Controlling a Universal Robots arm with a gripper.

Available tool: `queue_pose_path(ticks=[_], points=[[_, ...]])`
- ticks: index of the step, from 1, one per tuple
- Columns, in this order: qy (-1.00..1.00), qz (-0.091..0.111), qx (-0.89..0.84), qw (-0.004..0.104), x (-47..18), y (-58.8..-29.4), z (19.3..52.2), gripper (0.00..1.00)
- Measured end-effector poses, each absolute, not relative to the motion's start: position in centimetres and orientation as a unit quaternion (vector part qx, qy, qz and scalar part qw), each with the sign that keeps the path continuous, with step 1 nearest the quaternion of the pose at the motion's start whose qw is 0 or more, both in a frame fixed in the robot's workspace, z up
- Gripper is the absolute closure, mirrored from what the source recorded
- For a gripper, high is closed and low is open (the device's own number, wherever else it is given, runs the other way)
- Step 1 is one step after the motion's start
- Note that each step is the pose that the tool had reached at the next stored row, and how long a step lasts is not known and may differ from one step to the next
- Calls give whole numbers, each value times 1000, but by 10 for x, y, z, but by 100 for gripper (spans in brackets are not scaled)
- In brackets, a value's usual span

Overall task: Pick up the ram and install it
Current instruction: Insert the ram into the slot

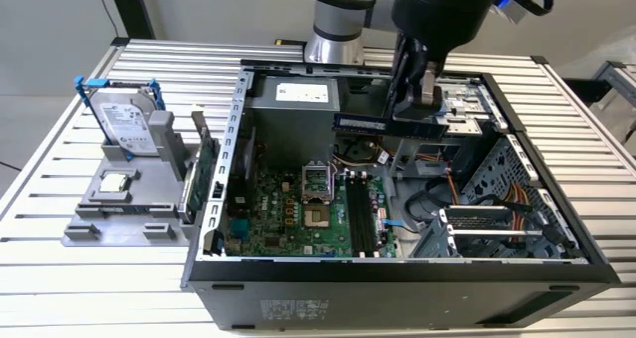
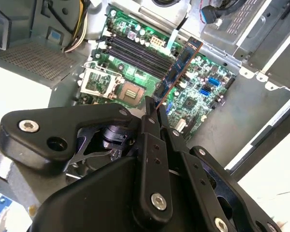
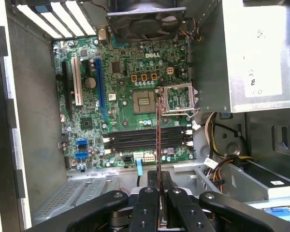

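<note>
Start at the pincer (image 3: 159,180): its two dark fingers (image 3: 147,203) are closed almost flat together on one end of the ram (image 3: 158,125), so the grasp is made and the pick-up part of the task appears complete. In both wrist views the ram projects forward from the fingertips as a thin stick, hanging in the air above the circuit board (image 3: 121,96) and touching nothing beneath it. Note its heading: in the first wrist view its edge crosses the black memory slots (image 3: 145,139) roughly at a right angle, near the processor socket (image 3: 144,101). In the exterior view, the ram (image 1: 383,124) is held level over the rear part of the open computer case (image 1: 398,293), well above the slots (image 1: 360,215). Judge the step in hand as carrying and aligning for insertion. Seating calls for you to bring the stick parallel to one slot, centre it directly over that slot, and hold it square before any downward travel; a skewed approach would likely catch on the slot ends. Beyond the case, the hard drive (image 1: 129,126) stands in a grey holder (image 1: 119,219) on the surface (image 1: 100,278).
</note>
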State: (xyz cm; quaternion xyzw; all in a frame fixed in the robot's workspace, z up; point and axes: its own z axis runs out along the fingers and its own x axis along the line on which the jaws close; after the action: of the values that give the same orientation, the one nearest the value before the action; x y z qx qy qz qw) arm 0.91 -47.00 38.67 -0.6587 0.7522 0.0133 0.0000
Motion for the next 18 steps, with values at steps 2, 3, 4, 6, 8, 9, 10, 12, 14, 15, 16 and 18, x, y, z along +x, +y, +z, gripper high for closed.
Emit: queue_pose_path(ticks=[2, 3, 4, 6, 8, 9, 10, 12, 14, 15, 16, 18], points=[[758, 13, -652, 0, 9, -470, 387, 100], [760, 13, -650, 0, 9, -470, 387, 100], [763, 13, -646, 0, 9, -470, 387, 100], [768, 13, -640, 0, 9, -470, 387, 100], [773, 13, -634, 0, 9, -470, 387, 100], [776, 13, -631, 0, 9, -470, 387, 100], [779, 13, -627, 1, 9, -470, 387, 100], [784, 13, -621, 1, 9, -470, 387, 100], [789, 13, -615, 1, 9, -470, 387, 100], [791, 13, -612, 1, 9, -470, 387, 100], [794, 13, -608, 1, 9, -470, 387, 100], [798, 13, -602, 1, 9, -470, 387, 100]])
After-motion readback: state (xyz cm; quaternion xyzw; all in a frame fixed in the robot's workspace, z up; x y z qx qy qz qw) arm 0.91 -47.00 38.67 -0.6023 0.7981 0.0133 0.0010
